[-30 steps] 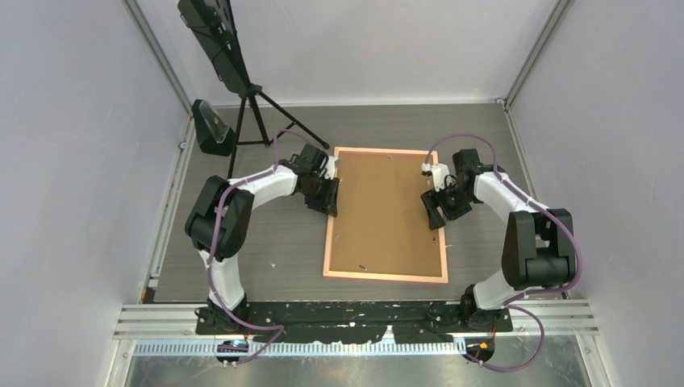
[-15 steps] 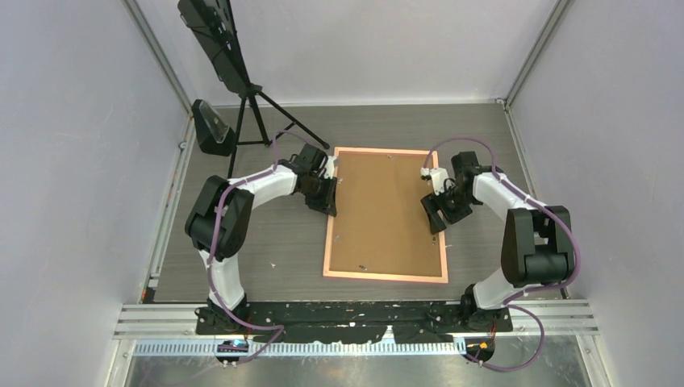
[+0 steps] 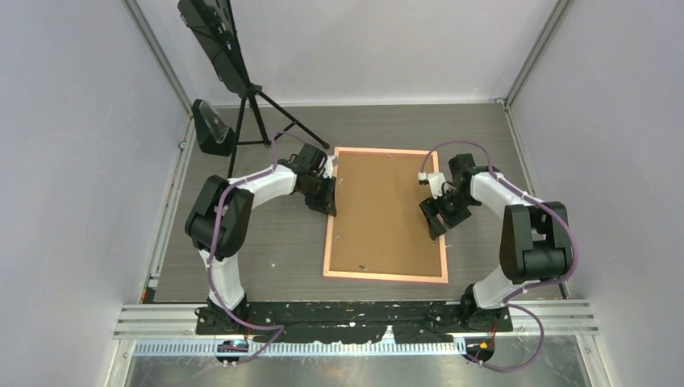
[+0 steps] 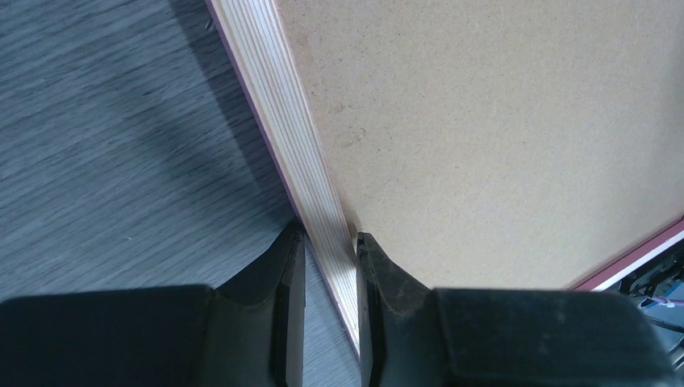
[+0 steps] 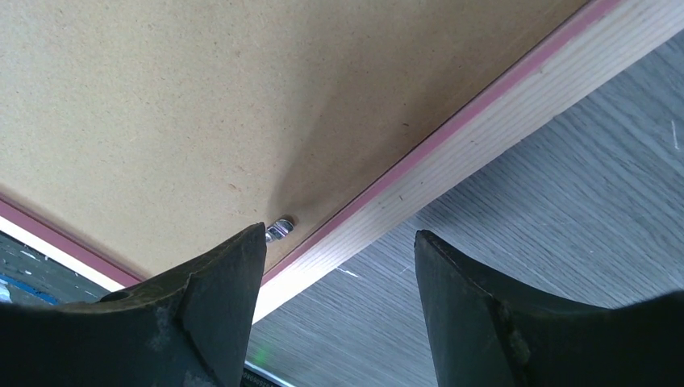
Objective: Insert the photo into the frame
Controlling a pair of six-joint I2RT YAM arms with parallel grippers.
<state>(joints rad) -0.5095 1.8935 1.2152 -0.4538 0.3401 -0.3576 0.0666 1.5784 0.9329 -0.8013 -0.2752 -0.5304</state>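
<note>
One table (image 3: pixel 274 234), grey woodgrain, beneath my jaws. One frame (image 3: pixel 330 226), pink-edged, lying flat between my two grippers. One backing board (image 3: pixel 385 210), brown, inside it. My left gripper (image 4: pixel 328 239): jaws pinching the frame's rail. My right gripper (image 5: pixel 339 236): jaws spread astride the opposite rail. One metal clip (image 5: pixel 280 229) beside its inner finger.
</note>
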